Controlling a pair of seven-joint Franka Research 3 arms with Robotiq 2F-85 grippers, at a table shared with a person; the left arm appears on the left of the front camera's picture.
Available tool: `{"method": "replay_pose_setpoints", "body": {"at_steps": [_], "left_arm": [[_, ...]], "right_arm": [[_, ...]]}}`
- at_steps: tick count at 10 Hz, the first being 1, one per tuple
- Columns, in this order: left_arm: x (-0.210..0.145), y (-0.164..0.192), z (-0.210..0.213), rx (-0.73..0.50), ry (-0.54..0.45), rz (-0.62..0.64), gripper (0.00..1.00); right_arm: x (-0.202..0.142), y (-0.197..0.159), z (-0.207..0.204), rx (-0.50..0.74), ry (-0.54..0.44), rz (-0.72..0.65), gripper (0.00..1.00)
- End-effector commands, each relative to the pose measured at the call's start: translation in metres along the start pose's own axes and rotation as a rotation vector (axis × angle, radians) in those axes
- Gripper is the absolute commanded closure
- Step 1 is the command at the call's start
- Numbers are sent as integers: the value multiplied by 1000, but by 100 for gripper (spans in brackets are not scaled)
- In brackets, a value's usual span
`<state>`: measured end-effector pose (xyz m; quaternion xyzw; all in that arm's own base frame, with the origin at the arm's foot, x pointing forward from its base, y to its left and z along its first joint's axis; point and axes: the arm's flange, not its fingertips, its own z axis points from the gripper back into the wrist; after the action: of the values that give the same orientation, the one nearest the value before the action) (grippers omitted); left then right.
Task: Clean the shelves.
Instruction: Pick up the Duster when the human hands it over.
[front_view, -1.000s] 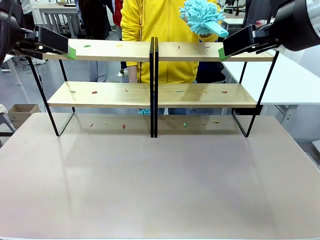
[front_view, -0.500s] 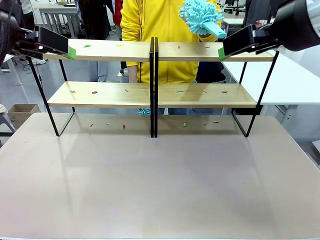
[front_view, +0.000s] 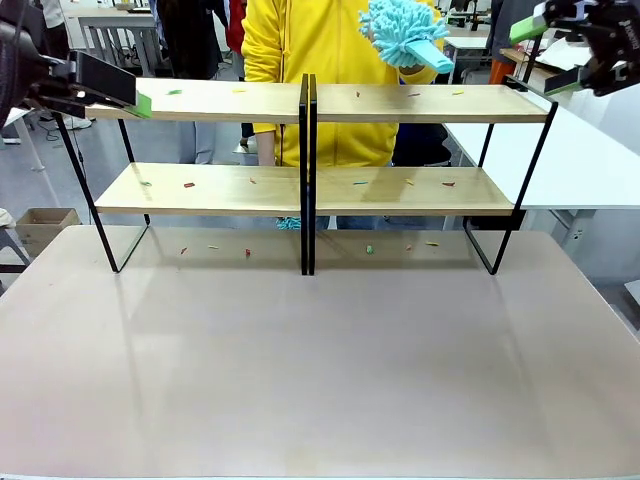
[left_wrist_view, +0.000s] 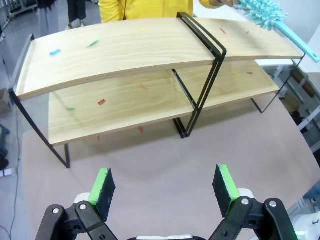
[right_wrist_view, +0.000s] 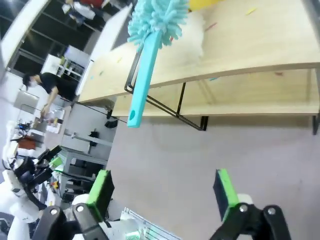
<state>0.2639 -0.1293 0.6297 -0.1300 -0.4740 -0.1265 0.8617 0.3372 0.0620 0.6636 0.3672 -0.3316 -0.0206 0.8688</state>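
2 matching racks, set end to end, make up the shelves (front_view: 308, 170): each has 2 light wooden boards on a thin black frame. They stand on the far part of the table (front_view: 320, 380), with their inner uprights touching at the middle.

Scraps (front_view: 190, 184) of red, green, yellow and blue lie scattered on both tiers of the shelves and on the table beneath the lower boards.

Behind the shelves stands a person (front_view: 300, 40) in a yellow top. A teal duster (front_view: 400, 30) with a fluffy head and a flat handle hangs above the right rack's top board, near its middle, with the handle slanting down toward the shelves' right end. The right wrist view shows a hole in the handle's free end. How the duster is gripped cannot be told.

Left gripper (left_wrist_view: 164, 184): jaws spread wide, nothing between the green pads. It sits level with the top board at the shelves' left end, on the robot's side and apart from them.

Right gripper (right_wrist_view: 162, 192): jaws spread wide and empty. It is raised above the shelves' right end, higher than the top board and clear of it.

1 cardboard box (front_view: 40, 225) sits on the floor beyond the shelves' left end.
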Motion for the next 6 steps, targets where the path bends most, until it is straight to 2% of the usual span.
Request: {"method": "replay_pose_setpoints", "body": {"at_steps": [1, 2, 3, 5, 6], "left_arm": [[0, 0, 1, 0, -2, -1, 0], [0, 0, 1, 0, -2, -1, 0], [0, 0, 1, 0, -2, -1, 0], [0, 0, 1, 0, -2, -1, 0], [0, 0, 1, 0, -2, -1, 0]], "right_arm": [[-1, -1, 0, 10, 0, 5, 0], [31, -14, -15, 59, 22, -150, 0], [65, -22, -36, 154, 99, -245, 0], [107, -21, -81, 251, 152, -339, 0], [115, -18, -108, 266, 190, -357, 0]]}}
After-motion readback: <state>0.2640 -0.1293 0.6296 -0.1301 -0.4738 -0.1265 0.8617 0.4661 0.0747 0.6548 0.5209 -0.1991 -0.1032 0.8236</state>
